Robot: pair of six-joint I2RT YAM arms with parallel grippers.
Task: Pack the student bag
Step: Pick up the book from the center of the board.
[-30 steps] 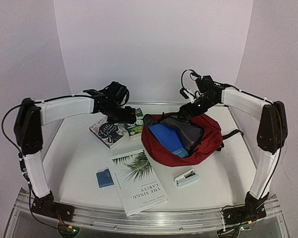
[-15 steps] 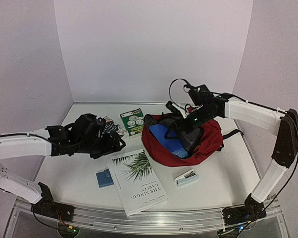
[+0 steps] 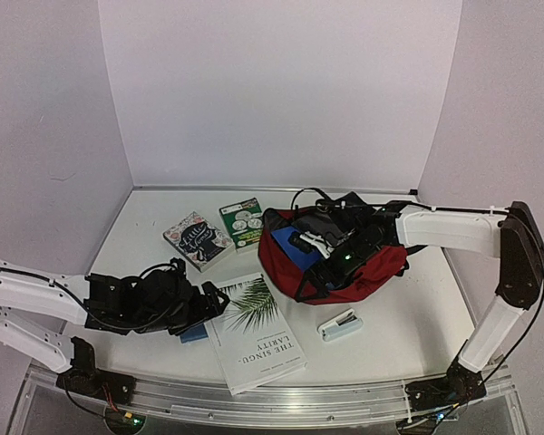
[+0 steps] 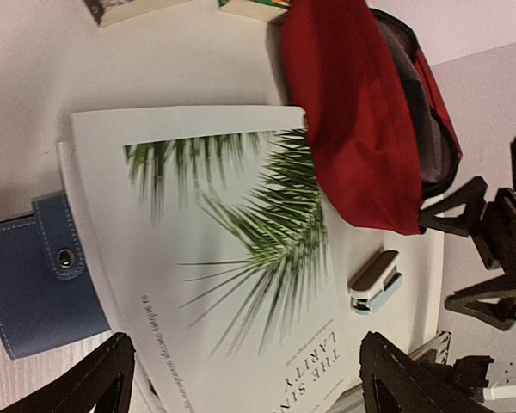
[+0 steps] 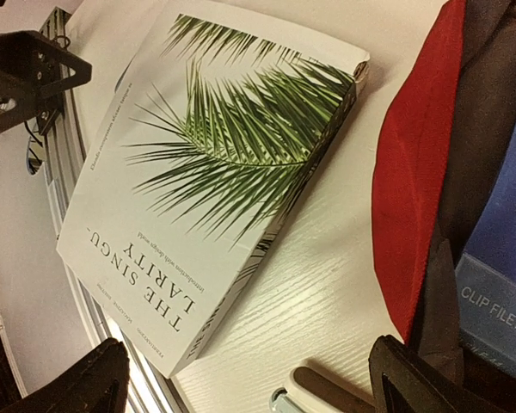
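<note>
Student bag (image 3: 276, 263) lies just right of the palm-leaf book (image 3: 254, 335), long axis left-right, mouth up. Versus a second ago, the left arm swung from beyond the book to its left edge and the right arm dropped low over the bag. Left gripper (image 4: 248, 361) and right gripper (image 5: 248, 357) are both spread wide, holding nothing.

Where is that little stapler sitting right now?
In the top view, the stapler sits toward the near right, just in front of the red student bag and right of the palm-leaf book.
</note>
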